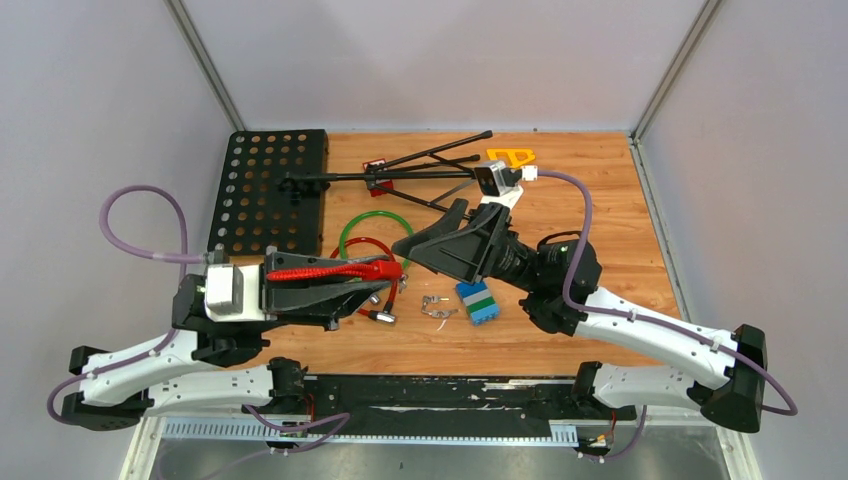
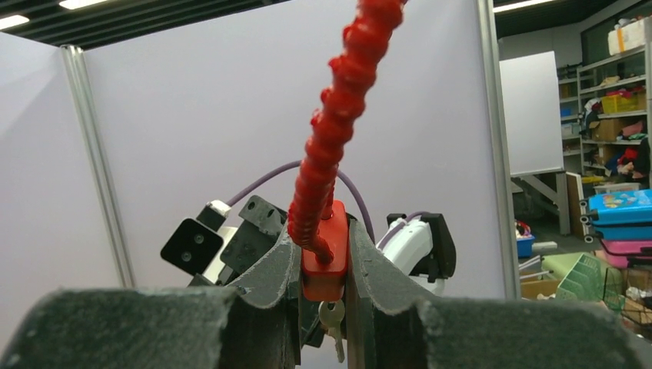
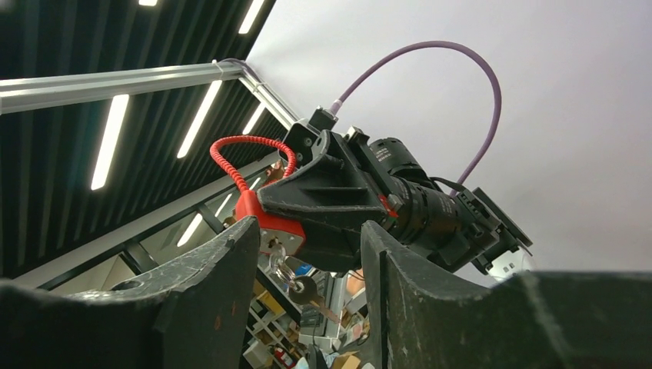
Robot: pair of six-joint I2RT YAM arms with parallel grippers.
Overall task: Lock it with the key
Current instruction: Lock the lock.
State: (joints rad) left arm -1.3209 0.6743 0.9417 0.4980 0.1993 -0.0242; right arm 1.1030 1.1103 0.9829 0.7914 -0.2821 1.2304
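Between left fingers (image 2: pixel 269 284), red lock (image 2: pixel 327 257) — key (image 2: pixel 332 314) half-hidden

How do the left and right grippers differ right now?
The left gripper is shut on the red cable lock; the right gripper is open and empty. The left one carries the lock with its key; the right one only faces it. Both point at each other above the table.

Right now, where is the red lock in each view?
Top external: lock left of centre, at the tip of the left gripper.
Left wrist: lock low centre, pinched between the fingers.
Right wrist: lock left of centre, key hanging under it.
Shared landmark: its red coiled cable.
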